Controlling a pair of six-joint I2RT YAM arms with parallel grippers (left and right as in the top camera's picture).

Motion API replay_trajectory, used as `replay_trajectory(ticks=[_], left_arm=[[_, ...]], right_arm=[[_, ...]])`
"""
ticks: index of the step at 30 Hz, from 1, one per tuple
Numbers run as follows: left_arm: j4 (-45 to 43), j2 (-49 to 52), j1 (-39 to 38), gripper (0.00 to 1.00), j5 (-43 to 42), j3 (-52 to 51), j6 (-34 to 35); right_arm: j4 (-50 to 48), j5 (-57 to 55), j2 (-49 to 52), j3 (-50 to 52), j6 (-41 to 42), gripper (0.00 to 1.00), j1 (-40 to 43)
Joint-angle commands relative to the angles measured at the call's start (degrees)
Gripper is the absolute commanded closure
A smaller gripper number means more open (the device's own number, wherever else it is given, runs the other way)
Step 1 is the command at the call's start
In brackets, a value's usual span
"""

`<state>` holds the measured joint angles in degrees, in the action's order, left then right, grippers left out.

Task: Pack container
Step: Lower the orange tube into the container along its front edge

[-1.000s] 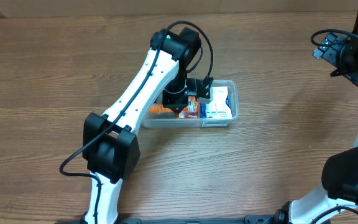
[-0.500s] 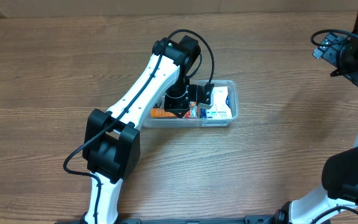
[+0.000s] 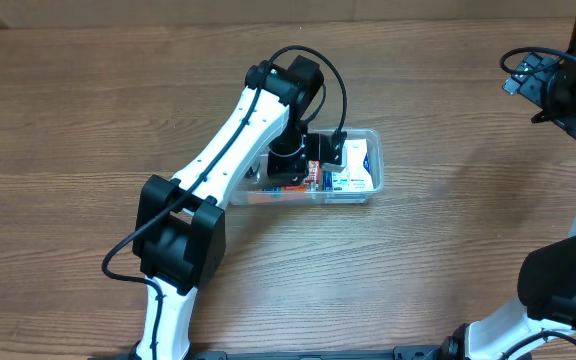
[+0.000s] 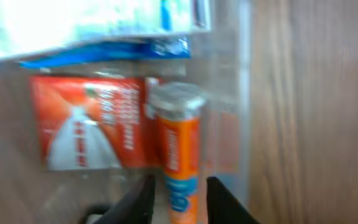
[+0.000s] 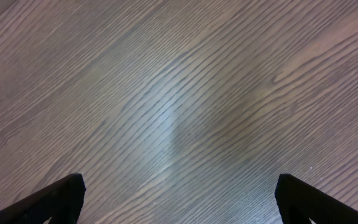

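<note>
The clear plastic container (image 3: 376,160) sits mid-table. My left gripper (image 3: 290,180) reaches down inside it. In the left wrist view an orange tube with a silver cap (image 4: 179,149) lies along the container's clear wall (image 4: 244,93), next to a red box (image 4: 92,121) and below a white-and-blue box (image 4: 104,25). The left fingers (image 4: 178,202) straddle the tube's lower end with a small gap on each side, so the gripper is partly open. My right gripper (image 5: 179,186) is wide open and empty over bare wood at the far right (image 3: 528,80).
The white-and-blue box (image 3: 353,165) fills the container's right end. The left arm (image 3: 228,140) crosses the container's left part and hides it. The wooden table (image 3: 448,260) surrounds the container.
My left gripper has moved down and a little right into the container with the orange tube. The tube now lies beside the red box. The right arm has not moved.
</note>
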<state>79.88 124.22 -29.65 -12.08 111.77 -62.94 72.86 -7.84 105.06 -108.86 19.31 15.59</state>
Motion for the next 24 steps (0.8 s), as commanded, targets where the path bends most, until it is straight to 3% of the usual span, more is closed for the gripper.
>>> replay_trajectory(ticks=[1, 8, 13, 24], left_arm=[[-4.20, 0.17, -0.07, 0.96, -2.93, -0.07, 4.87], [-4.85, 0.17, -1.03, 0.96, -3.02, -0.13, 8.90], [-5.51, 0.17, -2.40, 0.96, -2.99, -5.51, 3.63], [-10.34, 0.17, -2.58, 0.96, -3.02, -7.54, 2.49]], right_arm=[[-0.31, -0.26, -1.01, -0.96, 0.24, 0.00, -0.20], [-0.31, -0.24, -1.01, -0.96, 0.24, 0.00, -0.20], [-0.31, -0.26, -1.01, -0.96, 0.24, 0.00, -0.20], [-0.31, -0.24, -1.01, -0.96, 0.24, 0.00, -0.20]])
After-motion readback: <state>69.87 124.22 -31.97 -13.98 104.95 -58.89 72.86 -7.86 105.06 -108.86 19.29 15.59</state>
